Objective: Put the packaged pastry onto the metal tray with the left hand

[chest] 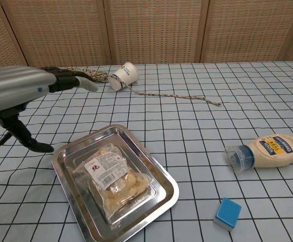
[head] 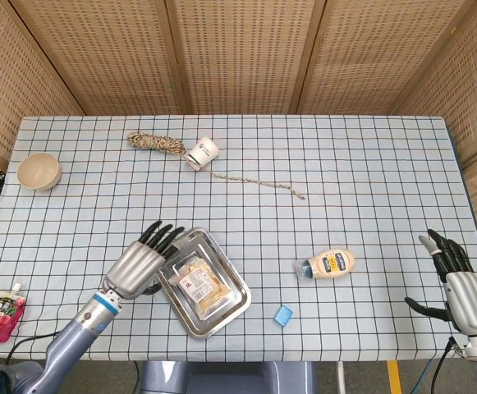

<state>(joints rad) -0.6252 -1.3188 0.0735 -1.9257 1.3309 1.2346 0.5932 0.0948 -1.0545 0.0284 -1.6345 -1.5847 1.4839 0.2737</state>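
The packaged pastry [head: 199, 285] [chest: 114, 181], a clear bag with a white label, lies flat inside the metal tray [head: 234, 304] [chest: 163, 197] near the table's front edge. My left hand [head: 139, 263] [chest: 20, 93] hovers just left of the tray, fingers spread, holding nothing and apart from the bag. My right hand [head: 458, 283] is at the table's front right corner, fingers apart and empty; the chest view does not show it.
A mayonnaise bottle [head: 328, 263] [chest: 263, 149] lies right of the tray, with a small blue block [head: 283, 315] [chest: 227, 212] in front. A paper cup [head: 203, 152] and rope coil [head: 156, 143] sit at the back. A bowl [head: 38, 171] and red pouch [head: 0, 310] are at the left.
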